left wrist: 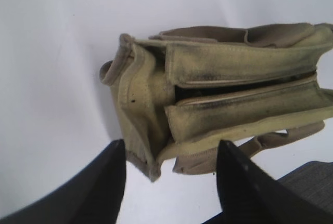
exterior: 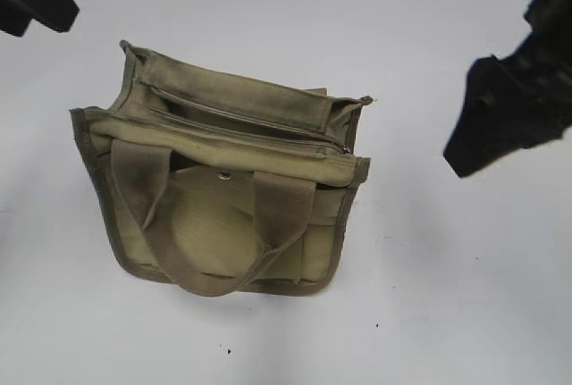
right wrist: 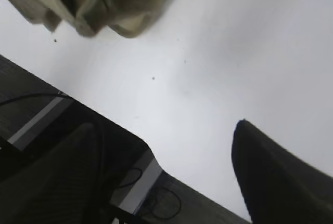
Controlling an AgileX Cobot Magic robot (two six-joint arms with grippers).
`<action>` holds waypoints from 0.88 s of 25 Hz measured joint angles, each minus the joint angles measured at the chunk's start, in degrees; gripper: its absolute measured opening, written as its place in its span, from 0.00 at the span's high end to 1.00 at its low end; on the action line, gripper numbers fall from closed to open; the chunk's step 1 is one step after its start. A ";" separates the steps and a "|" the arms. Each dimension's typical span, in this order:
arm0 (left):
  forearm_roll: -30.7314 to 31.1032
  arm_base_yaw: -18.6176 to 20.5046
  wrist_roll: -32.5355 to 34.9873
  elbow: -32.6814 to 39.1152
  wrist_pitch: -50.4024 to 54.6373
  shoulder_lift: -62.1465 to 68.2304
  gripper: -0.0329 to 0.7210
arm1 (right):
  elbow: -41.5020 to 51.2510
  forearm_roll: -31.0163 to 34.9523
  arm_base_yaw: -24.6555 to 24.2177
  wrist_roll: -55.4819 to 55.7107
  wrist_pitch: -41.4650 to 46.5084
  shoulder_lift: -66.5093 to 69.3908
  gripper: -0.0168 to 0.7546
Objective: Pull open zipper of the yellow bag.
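A yellow bag (exterior: 223, 197) sits mid-table, its zipper (exterior: 250, 126) (pull at the right end) already open. Left gripper (left wrist: 169, 182) and right gripper (right wrist: 166, 177) hover apart, empty; both are withdrawing from the bag.

Both end effectors (left wrist: 169, 182) (right wrist: 166, 177) spread (empty), raised.

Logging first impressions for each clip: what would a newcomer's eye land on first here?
The yellow bag sits alone mid-table, its zipper running across the top with the pull at the right end. Both grippers hang clear of it with jaws apart: the left gripper near the bag's end, the right gripper over bare table.
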 joint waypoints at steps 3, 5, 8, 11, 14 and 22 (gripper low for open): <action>3.35 0.00 -1.50 1.59 0.64 -4.26 0.38 | 6.69 -2.71 0.00 2.37 0.05 -6.94 0.18; 5.32 0.00 -1.82 5.26 0.72 -8.63 0.38 | 11.23 -4.42 0.00 3.95 -0.23 -11.79 0.18; 7.94 0.00 -2.05 12.47 0.81 -16.10 0.38 | 18.20 -6.59 0.00 4.87 -1.57 -19.83 0.20; 9.40 0.00 -2.05 21.56 0.96 -24.92 0.38 | 24.98 -7.25 0.00 5.05 -2.91 -27.89 0.21; 9.88 0.00 -2.05 31.18 -0.28 -36.61 0.38 | 30.27 -7.48 0.00 5.11 -3.38 -37.36 0.21; 10.36 0.00 -2.05 47.75 -4.47 -64.03 0.38 | 39.59 -10.58 0.00 7.67 -4.62 -56.48 0.21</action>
